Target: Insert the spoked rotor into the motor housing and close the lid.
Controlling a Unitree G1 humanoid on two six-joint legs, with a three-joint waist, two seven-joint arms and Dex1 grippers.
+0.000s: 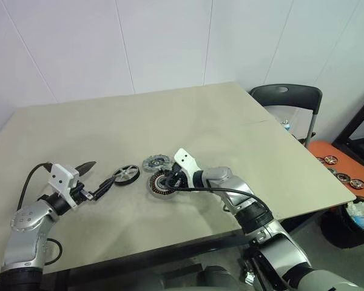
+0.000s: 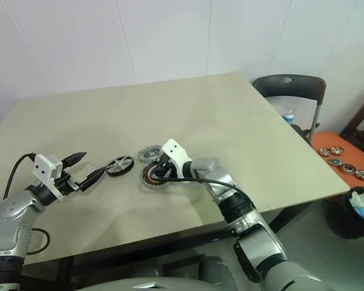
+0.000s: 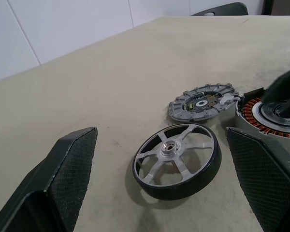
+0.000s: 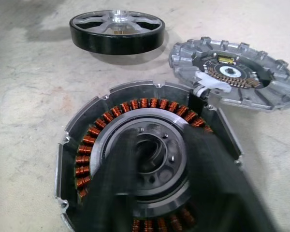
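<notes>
The spoked rotor (image 1: 125, 175), a black ring with silvery spokes, lies tilted on the table. My left gripper (image 1: 97, 174) is open just left of it, its fingers (image 3: 67, 169) wide apart and level, with nothing between them. Right of the rotor lies the lid (image 1: 156, 162), a silver-grey notched disc, inner side up. Just in front of the lid sits the motor housing (image 4: 111, 130), with its copper windings showing. My right gripper (image 4: 162, 159) hangs blurred over the housing's dark centre, pointing down at it.
The beige table (image 1: 170, 115) reaches far back to a white wall. A dark chair (image 1: 285, 97) stands at its back right corner. Beyond the right edge, an orange surface (image 1: 327, 148) holds several more motor parts, and a bin (image 1: 361, 212) stands below.
</notes>
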